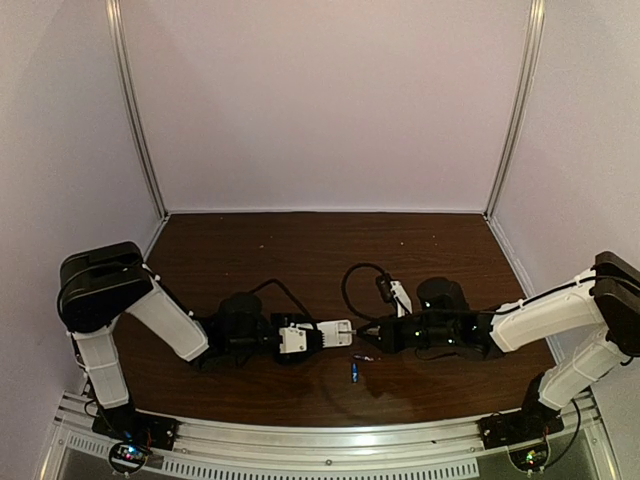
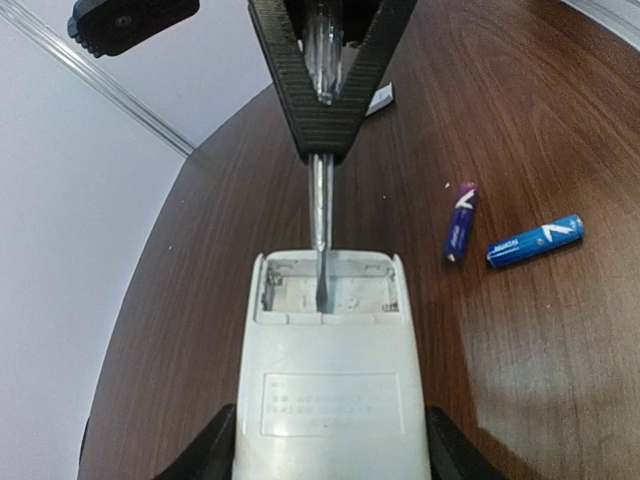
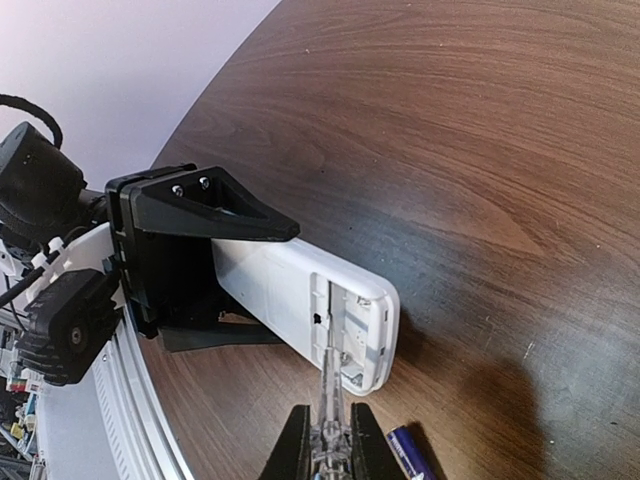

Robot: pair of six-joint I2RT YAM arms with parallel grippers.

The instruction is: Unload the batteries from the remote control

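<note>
My left gripper (image 2: 330, 445) is shut on the white remote control (image 2: 330, 380) and holds it with the back face up; the two also show in the top view, the gripper (image 1: 300, 340) and the remote (image 1: 335, 333). The battery bay (image 2: 328, 285) is open and empty. My right gripper (image 3: 325, 420) is shut on a thin silvery screwdriver (image 3: 329, 375), whose tip (image 2: 320, 240) rests inside the bay. Two blue batteries (image 2: 460, 222) (image 2: 535, 241) lie on the table right of the remote. One battery (image 3: 405, 452) shows beside my right fingers.
A small white cover piece (image 1: 400, 297) lies behind the right gripper (image 1: 378, 335) on the brown table (image 1: 300, 250). The batteries (image 1: 355, 370) lie near the table's front. A metal rail (image 1: 320, 440) runs along the near edge. Pale walls enclose three sides.
</note>
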